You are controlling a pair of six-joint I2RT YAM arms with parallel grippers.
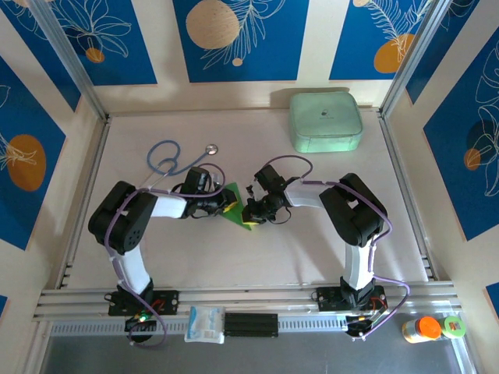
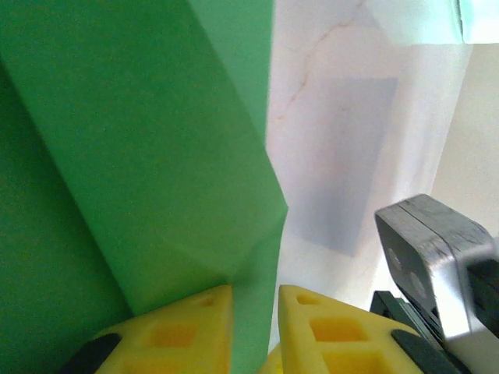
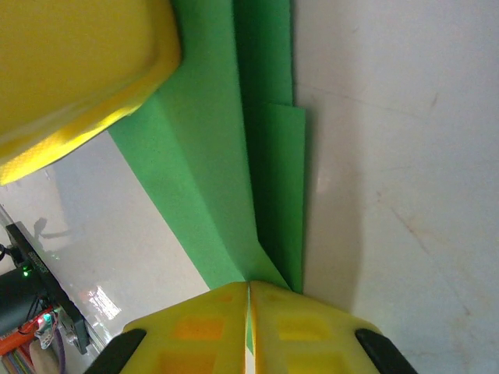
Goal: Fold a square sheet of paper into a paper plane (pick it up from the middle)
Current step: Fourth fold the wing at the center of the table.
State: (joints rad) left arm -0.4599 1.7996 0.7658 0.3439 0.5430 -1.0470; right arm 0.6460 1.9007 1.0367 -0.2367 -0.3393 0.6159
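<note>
1. The left pincer [image 1: 224,206] and the right pincer [image 1: 251,214] are nose to nose over the middle of the table [image 1: 234,265]. The green paper [image 1: 235,202] is caught between their tips.
2. At the left wrist, the left pincer [image 2: 256,319] shows two yellow fingers [image 2: 191,335] with a narrow gap between them. A flap of the green paper [image 2: 140,156] runs right down into that gap.
3. A thin sliver of pale table shows beside the flap, so I cannot tell whether this pincer is really squeezing it.
4. Ahead of those fingers the paper rises as a broad creased panel. It slants off to the pincer's left, and bare table lies to its right.
5. At the right wrist, the right pincer [image 3: 248,312] has its yellow fingers pressed tight together. It is pinching the narrow end of the green paper [image 3: 210,171].
6. From that pinch the paper fans away in long folded layers, with one stepped edge on the pincer's right.
7. At the far end of the strip a yellow finger [image 3: 78,62] of the left pincer sits over it.
8. A stethoscope [image 1: 175,160] lies just beyond the left pincer. A mint case [image 1: 326,121] sits well beyond the right pincer, near the table's far edge.
</note>
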